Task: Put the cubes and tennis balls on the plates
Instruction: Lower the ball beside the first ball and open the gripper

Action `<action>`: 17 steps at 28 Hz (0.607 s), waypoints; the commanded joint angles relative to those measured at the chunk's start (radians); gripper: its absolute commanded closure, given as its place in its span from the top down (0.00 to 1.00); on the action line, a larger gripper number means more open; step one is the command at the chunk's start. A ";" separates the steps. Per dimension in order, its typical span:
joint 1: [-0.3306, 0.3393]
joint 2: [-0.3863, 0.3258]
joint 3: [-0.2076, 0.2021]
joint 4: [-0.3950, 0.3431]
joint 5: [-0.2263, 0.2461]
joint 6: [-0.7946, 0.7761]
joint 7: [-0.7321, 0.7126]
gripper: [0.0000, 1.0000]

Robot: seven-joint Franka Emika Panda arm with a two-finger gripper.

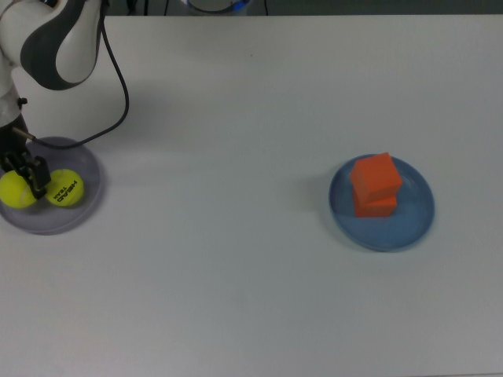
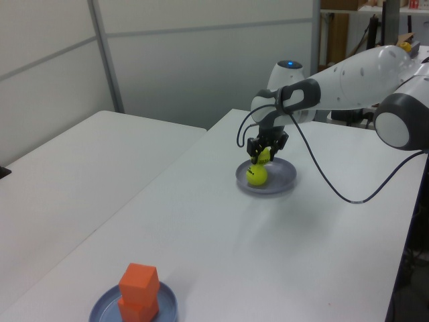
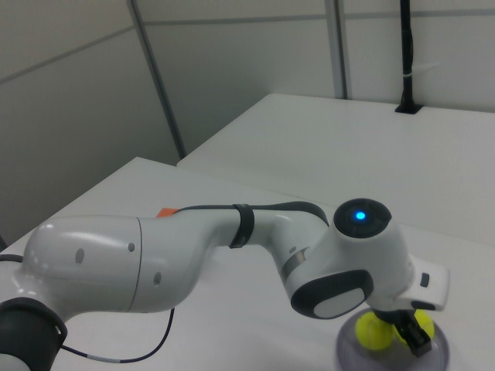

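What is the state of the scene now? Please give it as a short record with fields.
gripper: gripper over the purple plate, shut on a tennis ball
held ball: plain tennis ball, low over the plate; contact cannot be told
other ball: lettered tennis ball lying on the same plate, beside the held one
blue plate: blue plate at the top view's right
cubes: two orange cubes stacked on the blue plate
table: white table

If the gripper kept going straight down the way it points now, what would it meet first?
Most likely the lavender plate: the gripper holds a tennis ball just above it, beside the lettered ball. The remaining height is unclear.
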 commanded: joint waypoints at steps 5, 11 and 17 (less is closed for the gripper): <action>0.005 -0.024 -0.011 0.005 0.014 -0.074 -0.032 1.00; 0.032 -0.125 -0.007 0.007 -0.006 -0.172 -0.029 1.00; 0.083 -0.246 0.003 0.010 -0.061 -0.313 -0.001 1.00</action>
